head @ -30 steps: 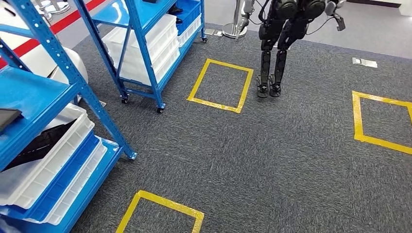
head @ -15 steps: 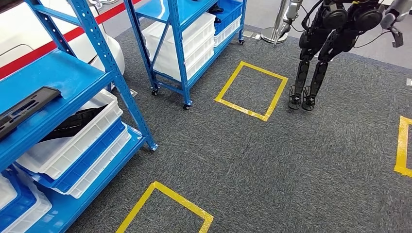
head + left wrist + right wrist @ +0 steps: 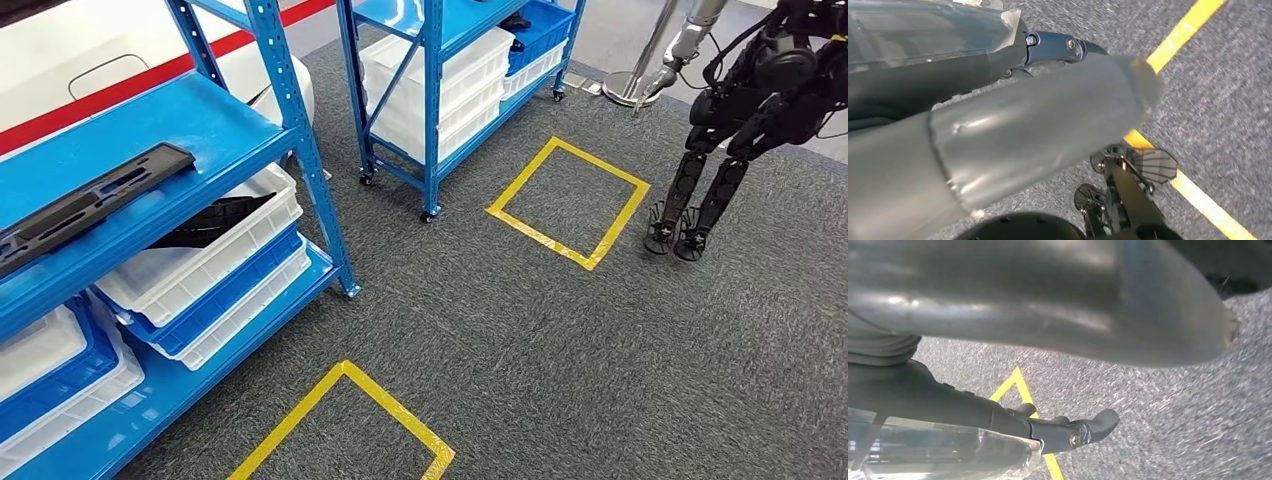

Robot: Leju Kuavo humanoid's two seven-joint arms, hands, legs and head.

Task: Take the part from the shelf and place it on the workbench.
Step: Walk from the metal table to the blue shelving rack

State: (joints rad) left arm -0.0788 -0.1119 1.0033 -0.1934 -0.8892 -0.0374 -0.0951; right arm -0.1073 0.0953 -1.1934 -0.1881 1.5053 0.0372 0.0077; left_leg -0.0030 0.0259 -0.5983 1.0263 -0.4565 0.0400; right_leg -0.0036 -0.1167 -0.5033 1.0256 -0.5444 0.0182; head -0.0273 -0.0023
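part: flat black slotted part [image 3: 85, 205] lies on the near blue shelf [image 3: 150, 130] at left, above stacked white bins [image 3: 215, 250] | left hand [image 3: 1038, 125], right hand [image 3: 1068, 435]: hang over the carpet, holding nothing; fingers' spread unclear | stage: approach, nothing grasped

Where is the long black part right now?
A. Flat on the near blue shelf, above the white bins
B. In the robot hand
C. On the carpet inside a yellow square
A: the long black part lies flat on the near blue shelf, above the white bins.
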